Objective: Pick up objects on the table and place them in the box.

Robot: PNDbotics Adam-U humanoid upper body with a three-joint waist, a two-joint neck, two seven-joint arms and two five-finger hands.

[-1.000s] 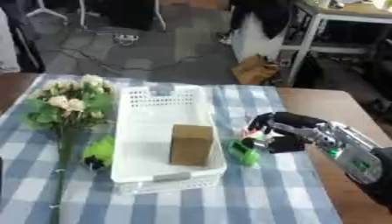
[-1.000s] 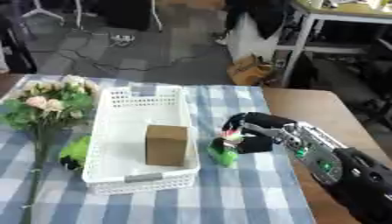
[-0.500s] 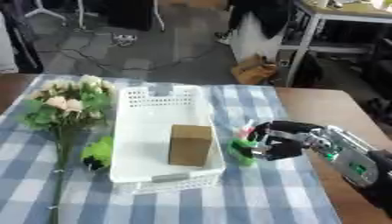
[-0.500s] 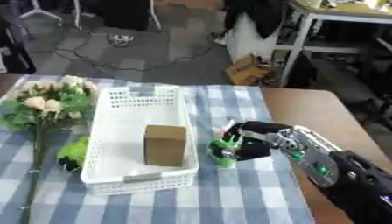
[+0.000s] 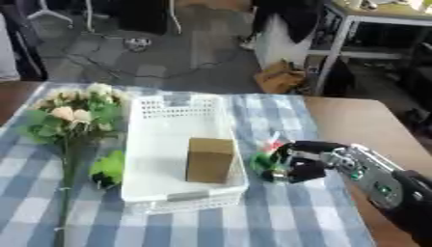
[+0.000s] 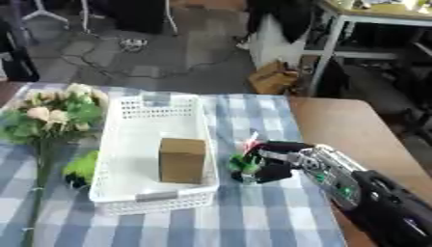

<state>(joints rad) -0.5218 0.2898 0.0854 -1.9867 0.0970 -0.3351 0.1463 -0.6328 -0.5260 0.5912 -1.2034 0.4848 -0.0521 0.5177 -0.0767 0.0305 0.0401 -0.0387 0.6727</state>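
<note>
A white slotted basket [image 5: 150, 137] stands mid-table with a brown cardboard box [image 5: 209, 159] upright inside it. Just right of the basket sits a small green object with a red-and-white top [image 5: 266, 158]. My right hand [image 5: 305, 162] reaches in from the right and has its fingers open about that green object on the cloth. A bouquet of pale flowers [image 5: 74, 112] lies left of the basket, and a green toy [image 5: 108, 167] lies beside its stems. My left hand is out of sight.
The table wears a blue-and-white checked cloth [image 5: 278, 217]; bare brown wood [image 5: 358, 123] shows at the right. Beyond the far edge are a floor with cables, a metal shelf [image 5: 371, 29] and a brown bag [image 5: 283, 77].
My right hand has moved left to the green object with its fingers open about it. The rest of the picture has stayed the same.
</note>
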